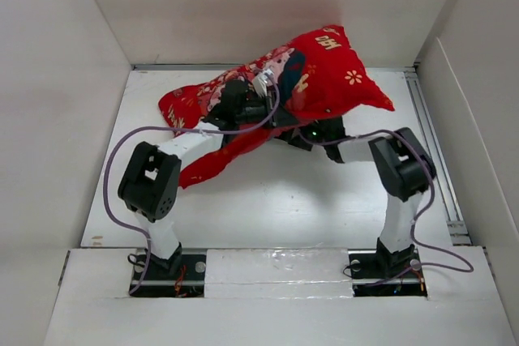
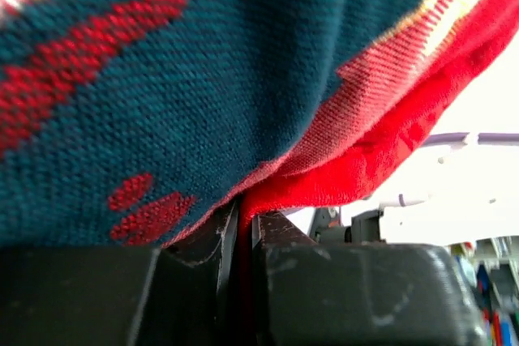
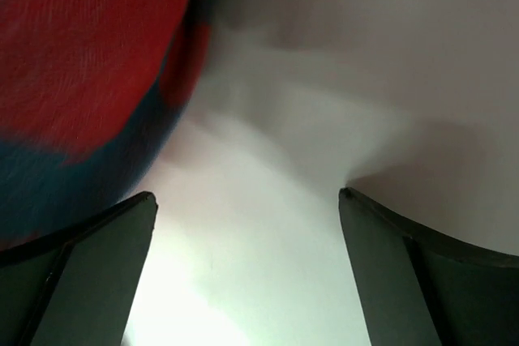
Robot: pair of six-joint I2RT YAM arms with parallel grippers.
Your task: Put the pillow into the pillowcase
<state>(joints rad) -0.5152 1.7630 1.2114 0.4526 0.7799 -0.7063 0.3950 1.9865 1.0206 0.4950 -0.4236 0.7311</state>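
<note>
The left tool (image 2: 242, 228) pinches a fold of the red pillowcase (image 1: 324, 79), bulging above the desk (image 1: 284, 200); the right tool (image 3: 247, 216) stands spread wide beside it

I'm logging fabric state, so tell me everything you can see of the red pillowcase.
The pillowcase is bright red knitted cloth with gold motifs and a teal, pink and white print. It is bunched over the far middle of the table, right end puffed, left end flatter with a flap trailing nearer. The left gripper has its fingers shut on a red edge; the right gripper is open beside it.
</note>
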